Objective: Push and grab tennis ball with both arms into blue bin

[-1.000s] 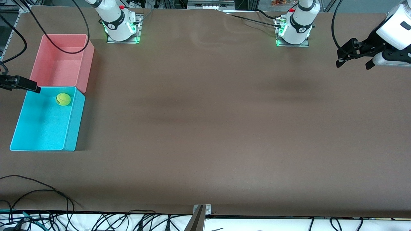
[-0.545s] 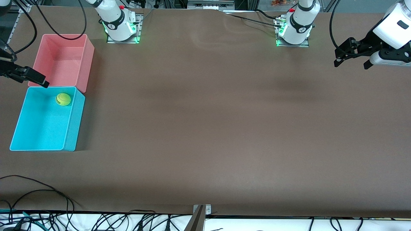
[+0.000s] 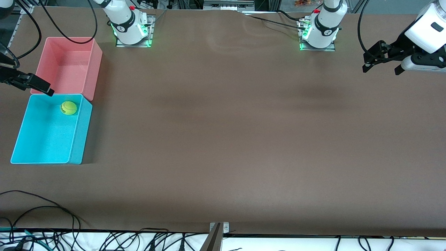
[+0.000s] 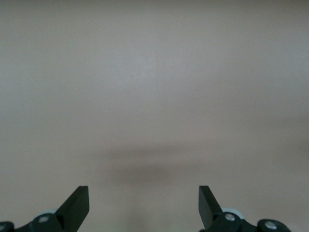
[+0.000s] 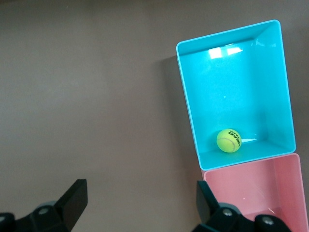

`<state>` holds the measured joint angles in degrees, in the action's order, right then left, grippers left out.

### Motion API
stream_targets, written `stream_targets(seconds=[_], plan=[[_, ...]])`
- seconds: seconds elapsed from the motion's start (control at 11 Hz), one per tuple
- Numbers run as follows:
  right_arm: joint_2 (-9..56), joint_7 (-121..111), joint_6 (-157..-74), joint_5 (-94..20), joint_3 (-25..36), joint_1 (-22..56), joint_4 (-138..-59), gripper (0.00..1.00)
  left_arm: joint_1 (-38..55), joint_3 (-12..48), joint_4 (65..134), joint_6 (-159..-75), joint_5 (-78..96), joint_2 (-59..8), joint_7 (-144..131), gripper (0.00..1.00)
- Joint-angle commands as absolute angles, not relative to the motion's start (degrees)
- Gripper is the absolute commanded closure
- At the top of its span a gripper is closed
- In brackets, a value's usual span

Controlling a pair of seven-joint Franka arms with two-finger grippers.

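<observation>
The tennis ball lies inside the blue bin, near the wall that adjoins the pink bin. The right wrist view shows the ball resting on the floor of the bin. My right gripper hangs open and empty in the air over the table's edge beside the two bins; in its own view the gripper has only bare table between its fingers. My left gripper is open and empty, held up over the left arm's end of the table, and its own view shows only bare table.
A pink bin stands empty against the blue bin, farther from the front camera; it also shows in the right wrist view. The brown table spreads wide between the arms. Cables lie along the front edge.
My right gripper has moved a little toward the pink bin's corner. My left gripper has barely moved. The ball has stayed still in the blue bin.
</observation>
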<state>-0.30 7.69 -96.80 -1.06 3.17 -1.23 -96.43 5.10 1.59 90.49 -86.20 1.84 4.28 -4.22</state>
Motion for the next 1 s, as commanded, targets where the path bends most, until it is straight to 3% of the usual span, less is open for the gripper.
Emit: stream_targets(seconds=[0.0, 0.91], plan=[[-0.9, 5.5, -95.2, 0.2, 5.2, 1.1, -95.8, 0.0, 4.9, 1.7, 88.6, -84.6, 1.3, 3.6, -4.0, 0.0], [-1.0, 3.3, -92.8, 1.4, 5.2, 1.1, -94.7, 0.0, 4.8, 1.8, 88.6, -84.2, 1.3, 3.7, -4.0, 0.0]])
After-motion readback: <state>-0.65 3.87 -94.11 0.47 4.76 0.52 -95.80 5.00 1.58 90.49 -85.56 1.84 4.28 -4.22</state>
